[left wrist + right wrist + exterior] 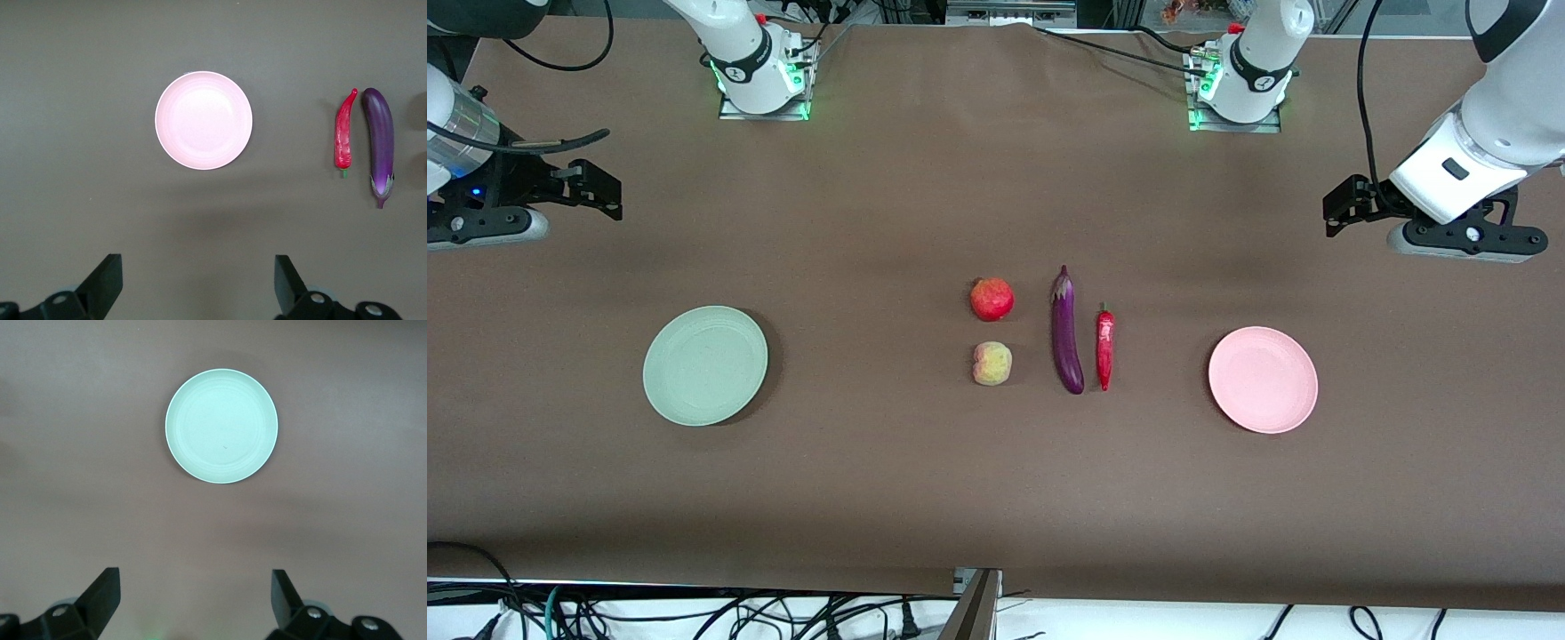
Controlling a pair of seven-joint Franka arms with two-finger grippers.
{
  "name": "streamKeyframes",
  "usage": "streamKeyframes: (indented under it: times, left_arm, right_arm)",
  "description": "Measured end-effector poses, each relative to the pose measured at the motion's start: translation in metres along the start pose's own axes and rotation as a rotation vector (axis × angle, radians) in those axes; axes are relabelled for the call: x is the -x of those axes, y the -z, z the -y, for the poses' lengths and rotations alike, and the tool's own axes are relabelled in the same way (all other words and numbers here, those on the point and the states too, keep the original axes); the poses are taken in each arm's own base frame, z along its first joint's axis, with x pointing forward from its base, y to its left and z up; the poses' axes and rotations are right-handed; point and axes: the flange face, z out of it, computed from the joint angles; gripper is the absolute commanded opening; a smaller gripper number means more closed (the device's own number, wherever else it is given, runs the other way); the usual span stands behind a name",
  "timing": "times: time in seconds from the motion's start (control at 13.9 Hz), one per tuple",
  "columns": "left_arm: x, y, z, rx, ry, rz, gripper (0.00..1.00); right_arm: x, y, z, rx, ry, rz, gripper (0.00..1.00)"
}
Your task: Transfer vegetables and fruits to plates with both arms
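Note:
In the table's middle lie a red pomegranate-like fruit, a yellowish-pink peach nearer the camera, a purple eggplant and a red chili beside it. The pale green plate sits bare toward the right arm's end. A bare pink plate sits toward the left arm's end. My left gripper hangs open over bare table past the pink plate. Over bare table by the green plate, my right gripper is open too, holding nothing.
The brown table cover spreads wide around the plates. Both arm bases stand along the edge farthest from the camera. Loose cables lie below the table's near edge.

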Motion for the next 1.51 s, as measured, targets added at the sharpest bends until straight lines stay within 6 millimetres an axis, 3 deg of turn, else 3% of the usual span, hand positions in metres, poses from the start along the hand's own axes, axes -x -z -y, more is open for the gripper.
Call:
streamKeyframes:
  times: [1.51]
  left_arm:
    - [-0.0025,-0.0095,-0.002,0.0,0.005,0.034,1.0]
  right_arm:
    - [-0.0008,-0.0015,-0.0002,0.0,0.0,0.003,1.0]
